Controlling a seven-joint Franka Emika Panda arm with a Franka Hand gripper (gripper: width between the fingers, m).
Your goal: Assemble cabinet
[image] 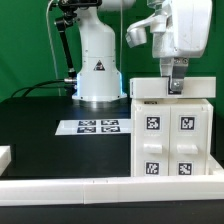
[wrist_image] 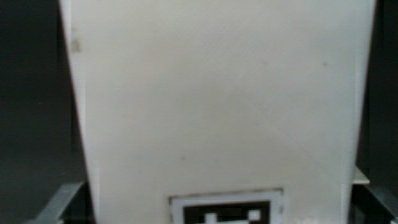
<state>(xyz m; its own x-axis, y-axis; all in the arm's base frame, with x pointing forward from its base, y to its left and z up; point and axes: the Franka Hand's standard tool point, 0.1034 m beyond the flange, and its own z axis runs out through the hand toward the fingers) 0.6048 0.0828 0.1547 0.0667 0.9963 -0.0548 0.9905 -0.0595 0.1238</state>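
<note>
Right now my two-finger gripper (image: 176, 88) hangs straight down over the top of the cabinet (image: 172, 137), the large white boxy plastic body with square black-and-white tags on its front panels. My fingertips are down at the cabinet's top piece, a flat white block (image: 171, 87) sitting on the body, and they seem to reach it or come very close; from the exterior view I cannot tell whether the jaws are closed on it or only resting beside it, nor how wide they stand. My wrist view is nearly filled by a plain white panel surface (wrist_image: 214, 100), with one black-and-white tag (wrist_image: 226, 212) partly showing at its edge and dark table on both sides; my fingers (wrist_image: 59, 205) show only as dim grey shapes next to that tag, too blurred to read. The cabinet stands upright on the black table (image: 40, 120), close to the near edge and toward the exterior view's right. A low white rail (image: 70, 185) runs along the near edge of the table in front of it. Right beside the cabinet in the exterior view, toward the middle of the table, lies the marker board (image: 93, 127), a thin flat white sheet with several tags. Beyond it, at the far edge, sits my white arm base (image: 100, 65).
</note>
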